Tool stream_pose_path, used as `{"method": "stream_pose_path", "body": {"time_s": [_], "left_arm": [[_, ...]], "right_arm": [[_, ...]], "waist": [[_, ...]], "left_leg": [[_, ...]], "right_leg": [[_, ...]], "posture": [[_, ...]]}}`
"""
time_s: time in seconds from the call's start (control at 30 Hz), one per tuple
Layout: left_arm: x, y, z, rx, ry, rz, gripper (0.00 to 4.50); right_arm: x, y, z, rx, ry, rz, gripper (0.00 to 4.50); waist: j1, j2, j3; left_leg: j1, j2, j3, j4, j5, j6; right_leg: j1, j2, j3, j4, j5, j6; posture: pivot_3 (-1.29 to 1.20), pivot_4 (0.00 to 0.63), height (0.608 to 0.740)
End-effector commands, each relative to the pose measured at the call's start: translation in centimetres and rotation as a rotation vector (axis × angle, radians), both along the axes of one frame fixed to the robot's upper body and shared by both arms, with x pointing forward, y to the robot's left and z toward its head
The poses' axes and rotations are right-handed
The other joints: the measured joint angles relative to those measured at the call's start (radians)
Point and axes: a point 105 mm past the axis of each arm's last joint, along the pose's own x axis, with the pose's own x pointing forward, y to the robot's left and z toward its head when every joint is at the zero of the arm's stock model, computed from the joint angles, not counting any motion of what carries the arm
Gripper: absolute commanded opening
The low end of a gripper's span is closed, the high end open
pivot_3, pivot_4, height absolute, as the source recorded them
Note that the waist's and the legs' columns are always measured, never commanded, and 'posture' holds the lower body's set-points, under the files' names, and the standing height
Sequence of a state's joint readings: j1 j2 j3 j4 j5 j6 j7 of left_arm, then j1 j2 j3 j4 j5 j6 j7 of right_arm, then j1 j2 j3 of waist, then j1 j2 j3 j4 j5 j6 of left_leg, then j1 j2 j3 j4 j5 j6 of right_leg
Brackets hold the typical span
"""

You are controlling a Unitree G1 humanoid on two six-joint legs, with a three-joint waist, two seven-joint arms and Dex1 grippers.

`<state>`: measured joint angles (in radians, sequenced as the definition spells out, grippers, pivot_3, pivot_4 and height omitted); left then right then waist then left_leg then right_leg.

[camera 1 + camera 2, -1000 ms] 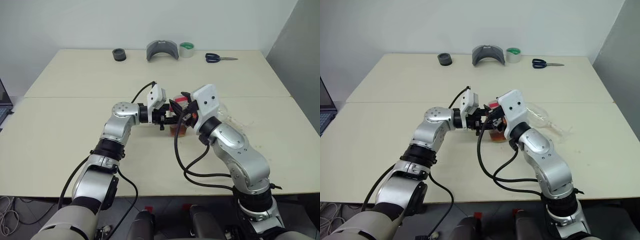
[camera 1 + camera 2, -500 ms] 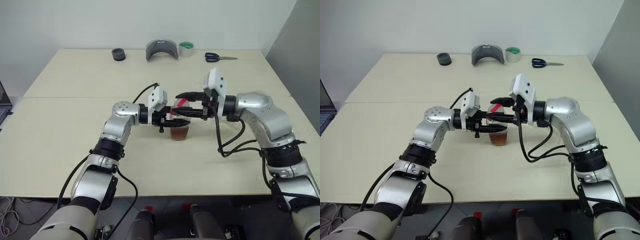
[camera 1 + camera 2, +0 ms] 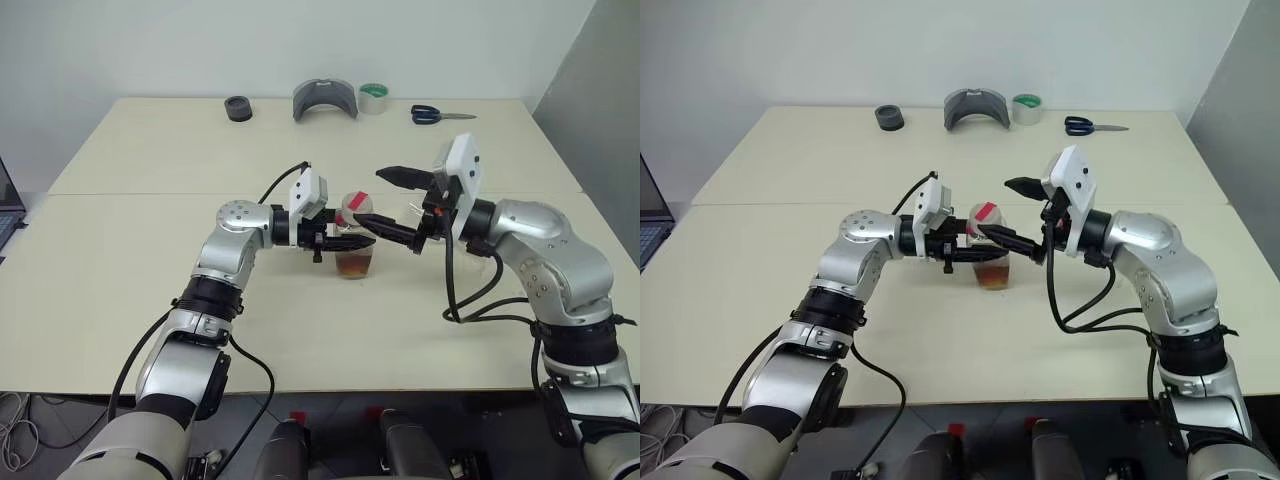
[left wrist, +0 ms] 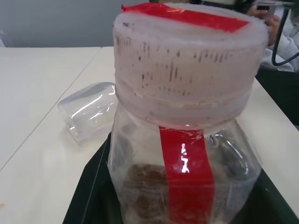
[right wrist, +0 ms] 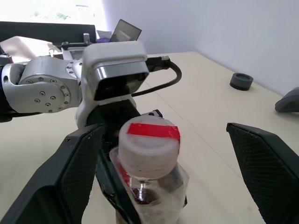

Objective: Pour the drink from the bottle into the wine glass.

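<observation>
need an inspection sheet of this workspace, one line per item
surface: cream table, seam across
job's things: bottle upright, cap on, drink low inside; wine glass lying on its side
clutter: black ring, grey curved piece, tape roll, scissors along far edge
grippers: left claw shut on bottle; right claw open beside cap
cables: black cables looped on arms
surroundings: white wall, laptop edge at left

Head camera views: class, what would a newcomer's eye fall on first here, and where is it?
At the middle of the table, the left gripper is shut on the bottle, which stands upright and capped with the drink low inside. The right gripper hangs wide open just to its right. The wine glass lies on its side behind the bottle.
</observation>
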<state>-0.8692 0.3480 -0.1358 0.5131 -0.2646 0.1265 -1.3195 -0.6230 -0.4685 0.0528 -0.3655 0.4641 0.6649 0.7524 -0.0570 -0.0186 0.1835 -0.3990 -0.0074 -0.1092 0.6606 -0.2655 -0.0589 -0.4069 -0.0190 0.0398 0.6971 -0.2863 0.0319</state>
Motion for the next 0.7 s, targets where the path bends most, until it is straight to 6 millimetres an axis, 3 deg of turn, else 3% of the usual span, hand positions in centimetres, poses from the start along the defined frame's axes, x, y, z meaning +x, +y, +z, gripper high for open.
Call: {"method": "stream_pose_path", "body": {"time_s": [0.03, 0.4, 0.7], "left_arm": [[-0.3, 0.0, 1.7, -0.037, -0.052, -0.018, 1.80], [-0.4, 0.0, 1.7, -0.033, -0.044, -0.026, 1.80], [-0.2, 0.0, 1.8, -0.034, -0.050, -0.019, 1.80]], "right_arm": [[-1.1, 1.2, 1.0, 0.027, -0.093, -0.018, 4.50], [1.4, 0.8, 1.0, 0.026, -0.174, -0.177, 4.50], [0.3, 1.7, 0.5, 0.037, -0.149, -0.117, 4.50]], "waist": [[-0.001, 0.000, 0.000], [0.000, 0.000, 0.000], [0.000, 0.000, 0.000]], "left_leg": [[0.000, 0.000, 0.000, 0.000, 0.000, 0.000], [0.000, 0.000, 0.000, 0.000, 0.000, 0.000], [0.000, 0.000, 0.000, 0.000, 0.000, 0.000]], "right_leg": [[0.000, 0.000, 0.000, 0.000, 0.000, 0.000], [0.000, 0.000, 0.000, 0.000, 0.000, 0.000], [0.000, 0.000, 0.000, 0.000, 0.000, 0.000]], "posture": [[0.00, 0.150, 0.740], [0.00, 0.150, 0.740], [0.00, 0.150, 0.740]]}}
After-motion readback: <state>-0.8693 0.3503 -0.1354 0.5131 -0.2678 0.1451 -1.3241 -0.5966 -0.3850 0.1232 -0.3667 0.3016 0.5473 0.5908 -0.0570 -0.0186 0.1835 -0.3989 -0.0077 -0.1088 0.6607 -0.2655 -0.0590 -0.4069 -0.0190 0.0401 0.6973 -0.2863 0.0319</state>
